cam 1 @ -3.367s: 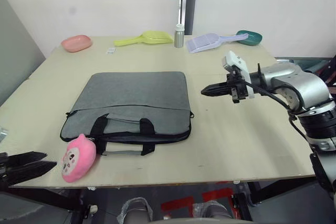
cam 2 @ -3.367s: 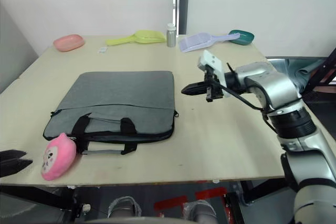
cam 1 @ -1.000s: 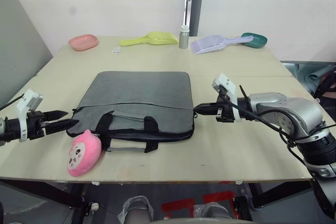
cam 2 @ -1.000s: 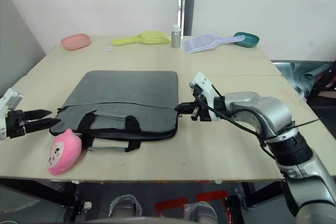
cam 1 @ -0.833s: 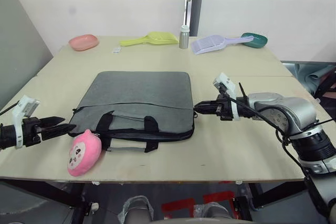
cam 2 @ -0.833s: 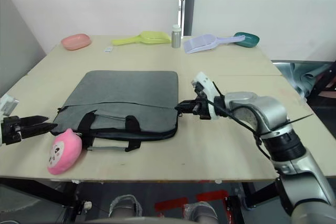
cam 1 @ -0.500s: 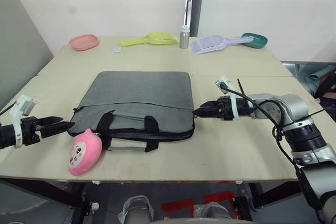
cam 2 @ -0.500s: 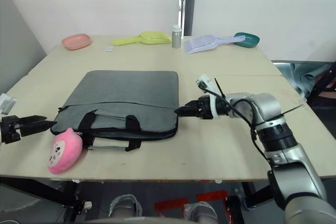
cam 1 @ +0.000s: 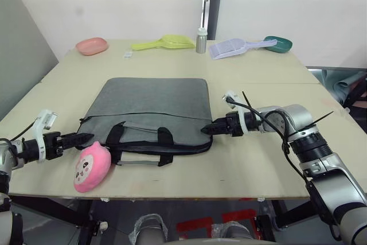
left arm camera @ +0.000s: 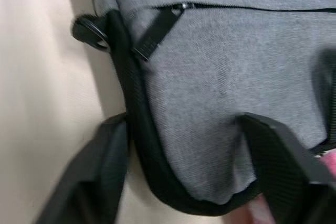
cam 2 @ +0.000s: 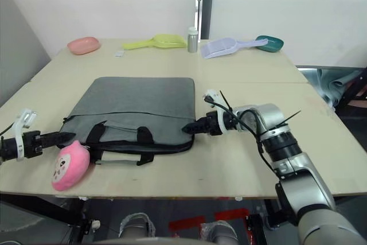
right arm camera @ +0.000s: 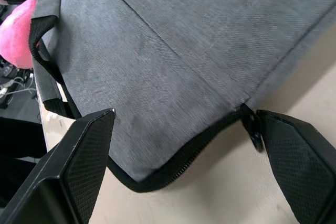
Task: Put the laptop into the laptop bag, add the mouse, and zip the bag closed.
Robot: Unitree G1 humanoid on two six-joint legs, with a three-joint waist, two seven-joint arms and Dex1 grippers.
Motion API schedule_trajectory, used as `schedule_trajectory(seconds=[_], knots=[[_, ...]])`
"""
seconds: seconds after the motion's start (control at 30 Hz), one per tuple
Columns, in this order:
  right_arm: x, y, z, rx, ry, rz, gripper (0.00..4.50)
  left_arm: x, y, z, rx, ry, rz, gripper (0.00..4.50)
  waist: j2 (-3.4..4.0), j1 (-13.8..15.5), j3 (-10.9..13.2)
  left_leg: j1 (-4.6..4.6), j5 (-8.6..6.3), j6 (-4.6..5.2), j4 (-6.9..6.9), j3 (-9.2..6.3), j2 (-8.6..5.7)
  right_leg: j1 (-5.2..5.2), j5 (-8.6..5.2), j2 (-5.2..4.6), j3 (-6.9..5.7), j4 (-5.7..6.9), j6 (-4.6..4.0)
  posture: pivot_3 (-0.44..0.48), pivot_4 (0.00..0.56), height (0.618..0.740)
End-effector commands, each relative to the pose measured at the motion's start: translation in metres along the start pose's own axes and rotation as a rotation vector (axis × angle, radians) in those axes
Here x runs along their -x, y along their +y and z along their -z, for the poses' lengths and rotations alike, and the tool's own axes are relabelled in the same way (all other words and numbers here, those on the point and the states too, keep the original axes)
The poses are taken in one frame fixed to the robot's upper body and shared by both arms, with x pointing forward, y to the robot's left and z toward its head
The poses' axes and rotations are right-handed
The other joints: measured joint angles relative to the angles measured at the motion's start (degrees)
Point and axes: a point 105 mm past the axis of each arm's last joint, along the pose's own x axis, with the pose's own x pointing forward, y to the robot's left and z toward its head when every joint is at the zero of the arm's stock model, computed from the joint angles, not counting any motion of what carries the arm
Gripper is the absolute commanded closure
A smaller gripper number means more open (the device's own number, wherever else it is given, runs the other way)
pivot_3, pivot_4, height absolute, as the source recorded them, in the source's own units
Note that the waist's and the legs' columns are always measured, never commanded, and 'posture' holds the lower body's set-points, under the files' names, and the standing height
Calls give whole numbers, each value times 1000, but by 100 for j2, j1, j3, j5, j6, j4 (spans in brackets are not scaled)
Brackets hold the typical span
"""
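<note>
while the grey laptop bag lay flat on the table, the right gripper reached its right corner with jaws spread and the left gripper met its left corner, jaws also apart, beside a pink plush toy.

Wooden table with laptop bag, plush toy, scoops.

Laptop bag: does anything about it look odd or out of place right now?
The laptop bag lies flat on the table, undamaged. Nothing odd: a silver-grey edge shows below its handles at the front, but it is part of the bag's own strap. A pink plush toy touches its front left corner.
</note>
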Motion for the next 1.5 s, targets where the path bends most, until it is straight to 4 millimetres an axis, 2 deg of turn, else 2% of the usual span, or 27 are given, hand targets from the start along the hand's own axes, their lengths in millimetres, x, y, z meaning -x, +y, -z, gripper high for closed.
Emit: schedule_trajectory(seconds=[0.03,0.17,0.2,0.33,0.37,0.5,0.7,0.87,1.03,1.07,1.13,1.27,1.4,1.43,1.5], knots=[[-3,-5,-1,15,-5,18,1134,-7,-11,-2,-3,-4,63,2916,1,11,1,0,0,0,0,0,-1,0,0,-2,0,-1,0,0,150,740],[4,-7,-2,35,-9,25,2489,-9,-16,-2,-12,0,85,4317,-1,19,-1,1,0,1,0,0,-9,5,0,-10,-1,-2,0,0,150,740],[7,-7,-2,46,-7,26,2836,-11,-19,-1,-24,10,100,4500,-1,22,-1,1,0,1,0,0,-9,5,0,-10,-1,-2,0,0,150,740],[22,-8,-2,81,-3,44,4258,-25,-40,2,-76,47,189,4500,-1,78,-1,0,0,1,1,0,-9,7,0,-12,-2,-3,0,0,150,740],[27,-10,-1,90,1,54,4479,-29,-46,2,-86,51,216,4500,-1,93,-1,0,0,1,1,0,-9,7,0,-13,-3,-5,0,0,150,740],[51,-16,6,115,24,108,4479,-49,-73,5,-113,72,319,4500,-1,187,0,-1,-1,2,0,0,-12,10,0,-14,-3,-9,0,0,150,740],[77,-16,20,138,67,139,4479,-68,-97,12,-127,83,399,4500,0,196,0,-1,-1,2,-2,1,-9,10,0,-12,-3,-13,1,0,150,740],[86,-15,26,167,77,158,4479,-76,-106,16,-125,84,420,4500,-1,140,-1,0,-1,3,-4,4,-9,10,0,-11,-1,-19,1,0,150,740],[87,-24,23,241,50,205,4479,-77,-105,20,-148,88,402,4500,0,87,-1,1,-1,3,-4,6,-9,11,0,-12,1,-19,1,0,150,740],[87,-25,22,258,44,209,4500,-77,-104,20,-149,82,395,3715,0,81,-1,1,-1,3,-4,6,-9,11,0,-12,1,-19,1,0,150,740],[88,-27,21,254,33,210,4500,-75,-106,19,-144,79,406,3126,0,64,-1,2,-1,4,-3,7,-10,12,0,-12,2,-19,1,0,150,740],[98,-27,20,215,21,189,3184,-65,-99,12,-181,65,368,1713,1,55,0,3,0,5,-3,7,-9,11,0,-13,2,-16,1,0,150,740],[116,-26,20,207,26,203,1730,-43,-83,0,-254,82,282,198,2,1,5,-4,-1,6,-7,7,-8,6,0,-11,0,-23,1,0,150,740],[122,-26,19,201,18,217,1483,-35,-79,-6,-261,75,267,0,3,1,10,-7,0,6,-11,7,-6,3,0,-9,-2,-28,1,0,150,740],[134,-24,17,196,11,226,760,-23,-74,-17,-281,67,249,0,6,-12,15,-14,0,6,-22,8,-3,-1,0,-4,-3,-43,1,0,150,740]])
